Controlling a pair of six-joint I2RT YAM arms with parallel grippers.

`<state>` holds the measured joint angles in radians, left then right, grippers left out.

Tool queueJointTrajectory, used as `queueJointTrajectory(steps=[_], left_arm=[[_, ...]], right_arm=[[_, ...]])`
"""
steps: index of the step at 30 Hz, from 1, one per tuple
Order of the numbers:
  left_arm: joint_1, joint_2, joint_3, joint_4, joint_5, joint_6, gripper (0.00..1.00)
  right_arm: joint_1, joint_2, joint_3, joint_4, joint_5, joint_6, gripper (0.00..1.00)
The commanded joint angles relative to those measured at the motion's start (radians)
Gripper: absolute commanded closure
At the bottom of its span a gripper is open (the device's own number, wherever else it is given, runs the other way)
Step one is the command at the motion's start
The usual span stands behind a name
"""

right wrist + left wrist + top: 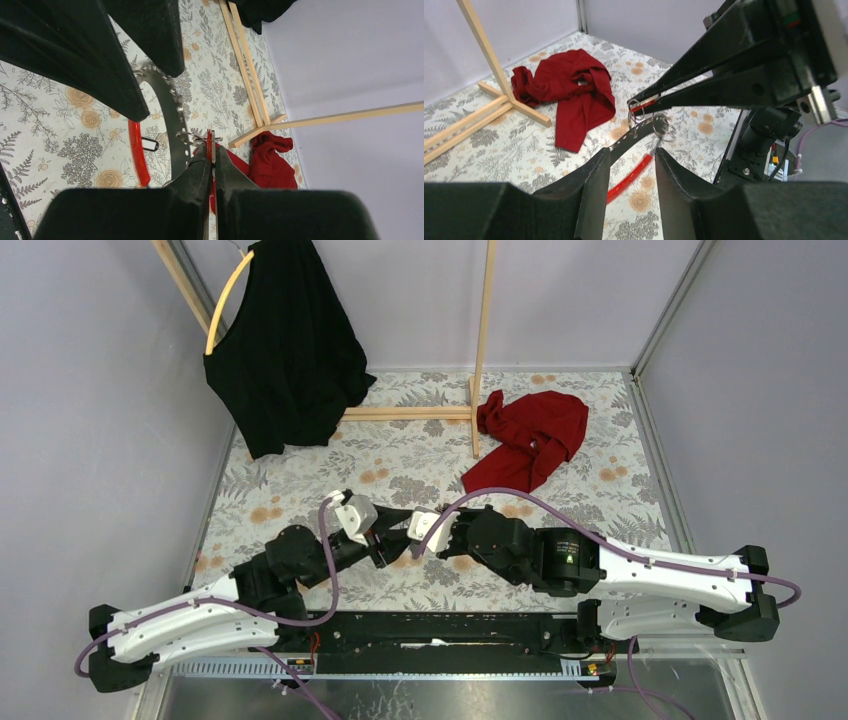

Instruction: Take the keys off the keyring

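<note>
Pinching the red-tagged key [210, 139] at its wire ring, my right hand [211, 152] is fully closed, up off the floral surface [499, 150]. My left hand [631, 156] has its fingers partly apart, clamping nothing. The keyring [636, 134], a grey strap, runs from the key down between those fingers, its red section [629, 177] below. A red cloth [574, 95] lies behind.

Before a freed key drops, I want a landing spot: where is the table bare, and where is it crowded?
Bare table lies between the black garment and the left arm, and between the red cloth and the right arm. Crowded: the middle, where left fingers and right fingers meet at the keyring and keys.
</note>
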<state>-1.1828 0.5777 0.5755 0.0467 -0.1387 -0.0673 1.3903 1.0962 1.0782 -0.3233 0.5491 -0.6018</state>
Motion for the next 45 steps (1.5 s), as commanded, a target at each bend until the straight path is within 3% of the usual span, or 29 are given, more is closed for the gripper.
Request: queueJointTrajectory(steps=[1,5,14,22,39,45], left_arm=[[0.002,0.014,0.028,0.095,0.036,0.052,0.58],[0.002,0.047,0.030,0.105,0.032,0.096,0.58],[0.001,0.019,-0.068,0.288,0.044,0.254,0.59],[0.002,0.045,-0.080,0.303,0.059,0.357,0.62],[0.000,0.117,-0.059,0.318,0.051,0.337,0.72],[0.001,0.125,-0.057,0.326,0.047,0.329,0.81]], right_arm=[[-0.002,0.015,0.070,-0.007,0.025,0.040,1.00],[-0.002,0.035,0.097,-0.019,0.019,0.058,1.00],[-0.002,0.033,0.106,-0.024,-0.010,0.069,1.00],[0.000,0.018,0.101,-0.012,-0.027,0.066,1.00],[0.010,0.001,0.094,-0.025,-0.025,0.076,1.00],[0.017,0.007,0.092,-0.033,-0.020,0.082,1.00]])
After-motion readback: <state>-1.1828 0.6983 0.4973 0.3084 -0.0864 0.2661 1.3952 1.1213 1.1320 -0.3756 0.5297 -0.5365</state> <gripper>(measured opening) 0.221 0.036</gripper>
